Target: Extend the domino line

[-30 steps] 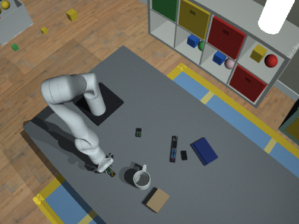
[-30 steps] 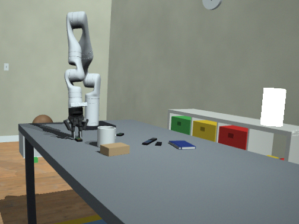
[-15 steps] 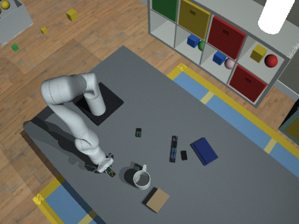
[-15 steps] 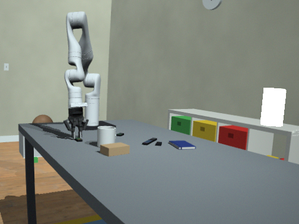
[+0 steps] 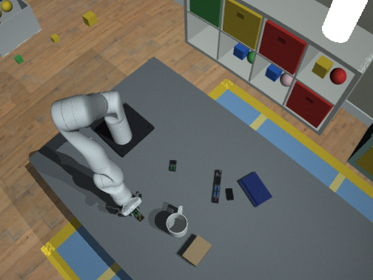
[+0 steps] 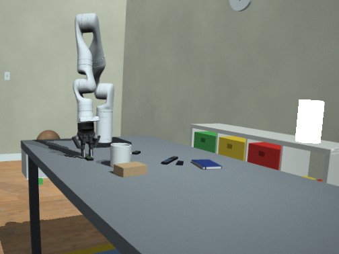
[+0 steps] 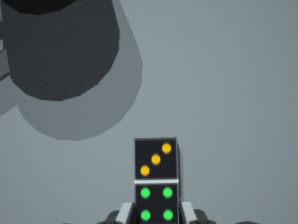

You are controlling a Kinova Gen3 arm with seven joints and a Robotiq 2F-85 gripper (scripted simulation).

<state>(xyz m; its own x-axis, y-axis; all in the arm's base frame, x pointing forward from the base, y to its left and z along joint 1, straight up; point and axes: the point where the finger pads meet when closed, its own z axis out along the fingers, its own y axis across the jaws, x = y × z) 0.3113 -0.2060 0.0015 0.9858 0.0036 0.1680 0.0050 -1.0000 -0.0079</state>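
Observation:
My gripper (image 5: 137, 214) (image 6: 88, 152) (image 7: 156, 216) is shut on a domino (image 5: 140, 216) (image 6: 89, 156) (image 7: 156, 172). The domino is face up, with three orange pips on its far half and four green pips on the half between the fingers. It is very low over the table, left of the mug; I cannot tell whether it touches. The line of dominoes (image 5: 217, 186) (image 6: 169, 160) lies mid-table. A face-down domino (image 5: 229, 194) (image 6: 179, 162) lies just right of the line. A face-up domino with green pips (image 5: 172, 165) (image 6: 136, 152) lies apart, toward the arm's base. Another dark domino (image 5: 171, 207) lies right behind the mug.
A white mug (image 5: 177, 225) (image 6: 120, 154) stands right of the gripper. A cardboard box (image 5: 196, 250) (image 6: 130, 168) lies beyond it near the table edge. A blue book (image 5: 254, 188) (image 6: 206, 164) lies right of the line. The mug's shadow shows in the wrist view.

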